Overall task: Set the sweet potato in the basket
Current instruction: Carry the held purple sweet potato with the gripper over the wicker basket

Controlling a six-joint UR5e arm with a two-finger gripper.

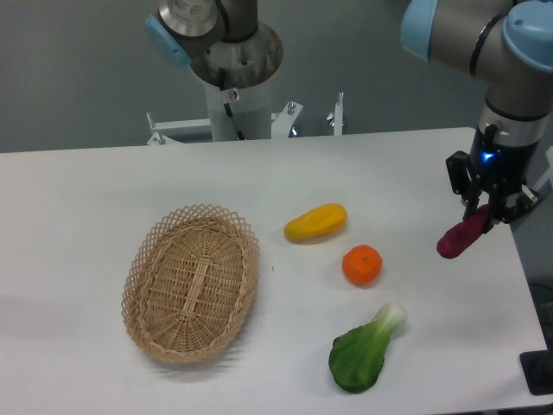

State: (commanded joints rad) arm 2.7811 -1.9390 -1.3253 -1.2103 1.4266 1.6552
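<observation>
Camera view shows the gripper (489, 210) clamped on the sweet potato (462, 234), lifted clear of the bench (104, 190) for carrying to the basket (192, 283).

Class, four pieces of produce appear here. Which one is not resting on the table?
The sweet potato: the end effector grips its upper end, holding it tilted. The yellow fruit, orange and leafy green lie flat.

The sweet potato (462, 235) is dark magenta-purple, and the basket (192, 283) is light tan wicker with an open lattice pattern round its rim. The oblong fruit (315, 223) is yellow, the round orange (362, 264) bright orange, and the leafy green (364, 351) deep green with a pale stalk. The table (104, 199) is white, and the arm (484, 35) is grey with light blue caps.
</observation>
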